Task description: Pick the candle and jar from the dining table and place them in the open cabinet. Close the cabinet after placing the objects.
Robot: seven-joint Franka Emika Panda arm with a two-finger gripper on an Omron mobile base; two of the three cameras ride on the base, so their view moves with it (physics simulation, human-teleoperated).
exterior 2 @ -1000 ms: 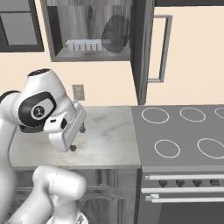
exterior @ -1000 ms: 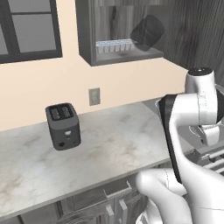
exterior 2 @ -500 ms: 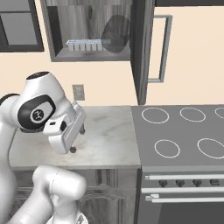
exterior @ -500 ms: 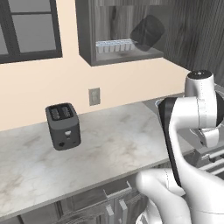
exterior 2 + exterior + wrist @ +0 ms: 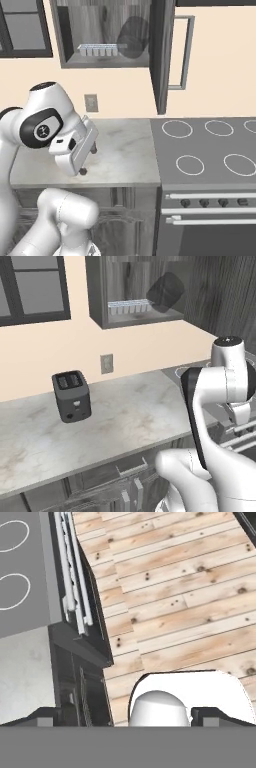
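Hand (image 5: 89, 160): I see it wide, holding nothing, over the surface (image 5: 125, 150) front edge.
Jar (image 5: 165, 292): tilted in the open cabinet (image 5: 97, 301).

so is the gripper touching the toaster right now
Apart. The left base view shows the toaster standing alone on the counter; the right base view shows the open gripper hanging near the counter's front edge.
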